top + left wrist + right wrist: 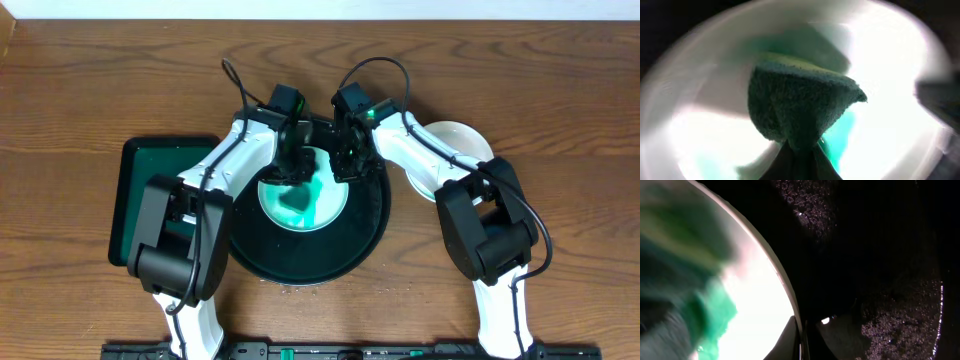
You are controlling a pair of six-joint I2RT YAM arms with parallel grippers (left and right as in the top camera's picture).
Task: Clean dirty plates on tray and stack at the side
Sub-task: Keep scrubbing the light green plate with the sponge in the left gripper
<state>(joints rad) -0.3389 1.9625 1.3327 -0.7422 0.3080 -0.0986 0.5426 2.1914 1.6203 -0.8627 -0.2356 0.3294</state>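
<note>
Hanging over the back part of the mint plate (325,205), the left gripper (293,170) is seen from overhead, and a dark green cloth (800,105) is pinched tight between its fingers. From the left wrist, the cloth is seen bunched into a rounded wad, held low against the plate's pale inside. Actual contact cannot be told through the blur and glare. A bright green streak (840,135) is picked out on the plate just beside the wad.

The right gripper (345,165) is set at the plate's right rim. From the right wrist, its fingers (787,342) are seen closed on that rim, one inside and one outside, so the plate is gripped at its edge.

The mint plate is laid in the black tray (365,225), and the tray is placed mid-counter, nearer the front edge. A white plate (455,140) is seen on the bare counter (560,80) just right of the tray, half covered by the right arm. A green tray (150,170) is seen on the side of the left edge, partly hidden under the left arm.
</note>
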